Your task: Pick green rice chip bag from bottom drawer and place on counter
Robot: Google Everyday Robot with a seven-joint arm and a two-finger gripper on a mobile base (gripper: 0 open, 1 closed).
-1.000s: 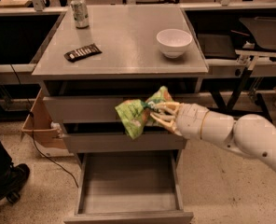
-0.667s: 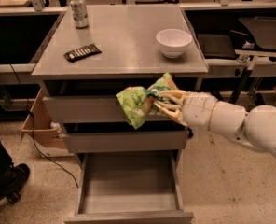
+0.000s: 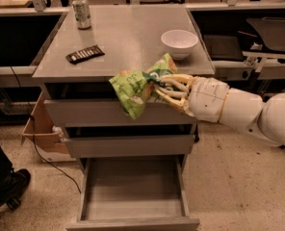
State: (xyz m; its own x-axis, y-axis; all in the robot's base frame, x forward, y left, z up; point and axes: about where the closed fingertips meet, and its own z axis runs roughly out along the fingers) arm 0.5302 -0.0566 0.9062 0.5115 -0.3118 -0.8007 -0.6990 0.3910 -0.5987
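Observation:
My gripper (image 3: 158, 84) is shut on the green rice chip bag (image 3: 136, 86) and holds it in the air at the front edge of the counter (image 3: 128, 37), a little higher than its top. The bag hangs to the left of the fingers (image 3: 174, 93), crumpled. The bottom drawer (image 3: 133, 196) stands pulled open below, its tray bare. My white arm reaches in from the right.
On the counter stand a white bowl (image 3: 179, 43) at the right, a drink can (image 3: 81, 12) at the back left and a dark bar wrapper (image 3: 84, 54) at the left. A cardboard box (image 3: 39, 129) sits on the floor left of the cabinet. A dark shoe (image 3: 7, 189) shows at lower left.
My gripper has lifted the bag upward, from in front of the upper drawer fronts to the counter's front edge.

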